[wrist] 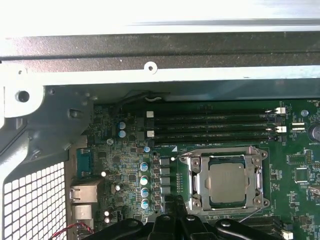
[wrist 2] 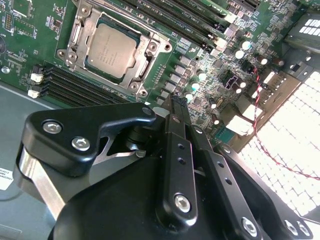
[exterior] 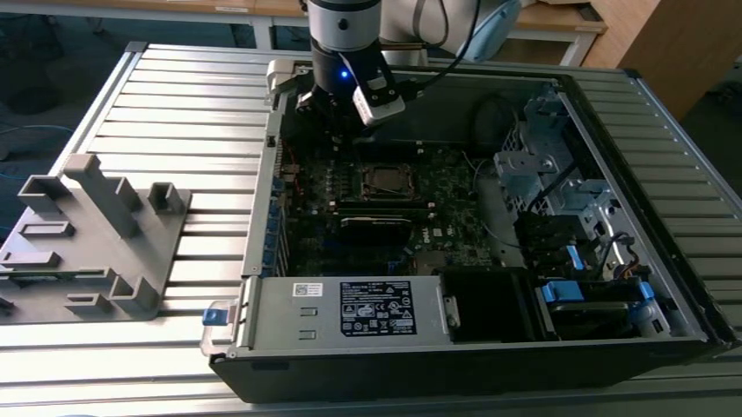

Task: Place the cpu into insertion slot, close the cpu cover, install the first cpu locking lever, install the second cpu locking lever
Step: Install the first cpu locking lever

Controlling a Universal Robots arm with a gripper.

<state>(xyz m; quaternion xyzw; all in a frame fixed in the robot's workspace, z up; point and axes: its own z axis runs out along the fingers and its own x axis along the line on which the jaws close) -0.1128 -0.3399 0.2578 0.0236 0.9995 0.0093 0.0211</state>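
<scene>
The cpu (wrist 2: 112, 45) lies flat in the insertion slot (wrist 2: 75, 37), silver top up, on the green motherboard. The cpu cover (wrist 2: 146, 59) is down around it as a silver frame, and the chip shows through its window. In the first wrist view the cpu (wrist: 227, 182) sits inside the cover (wrist: 199, 175). A thin lever wire (wrist: 249, 215) slants off one corner of the socket. My gripper (wrist 2: 177, 102) hangs above the board beside the socket, fingers pressed together and holding nothing. In the exterior view the gripper (exterior: 333, 117) is behind the cpu (exterior: 384, 181), near the case's back wall.
Black memory slots (wrist: 210, 125) run along one side of the socket. The open computer case (exterior: 464, 343) lies on a slatted metal table (exterior: 174, 104), with drive bays (exterior: 557, 191) at the exterior view's right. A grey fixture (exterior: 99, 234) stands on the table at that view's left.
</scene>
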